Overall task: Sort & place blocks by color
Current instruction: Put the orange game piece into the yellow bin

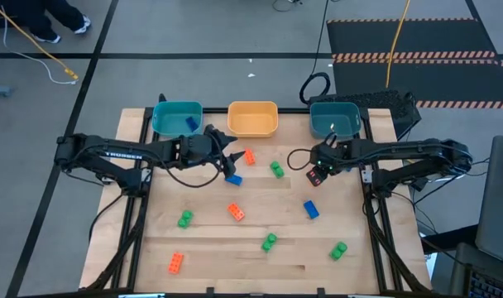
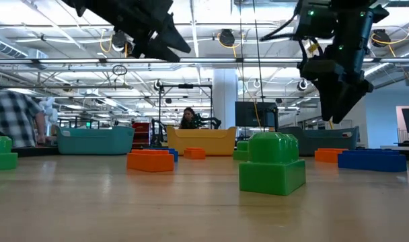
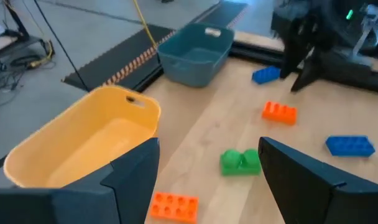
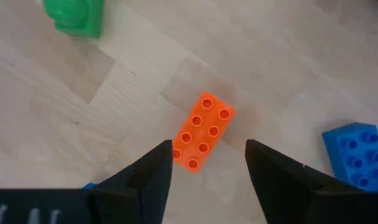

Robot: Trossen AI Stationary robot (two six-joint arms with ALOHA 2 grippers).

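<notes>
Several small studded bricks lie flat on the wooden table; one blue brick (image 1: 191,123) sits inside the left teal tray (image 1: 167,112). My right gripper (image 1: 318,168) (image 4: 209,149) hangs open, well above an orange brick (image 4: 201,130), fingers pointing down; a green brick (image 4: 74,15) and a blue brick (image 4: 357,155) lie near it. My left gripper (image 1: 227,154) (image 3: 207,155) is open, raised and empty, in front of the yellow-orange tray (image 1: 252,128). Just beyond it lie an orange brick (image 1: 249,156) and a blue brick (image 1: 233,179).
Three trays stand in a row at the far edge; the third is the right teal tray (image 1: 347,110). More bricks lie toward the near edge: green (image 1: 184,218), orange (image 1: 236,212), blue (image 1: 311,209), green (image 1: 270,242), green (image 1: 338,250), orange (image 1: 176,263). People show in the room behind.
</notes>
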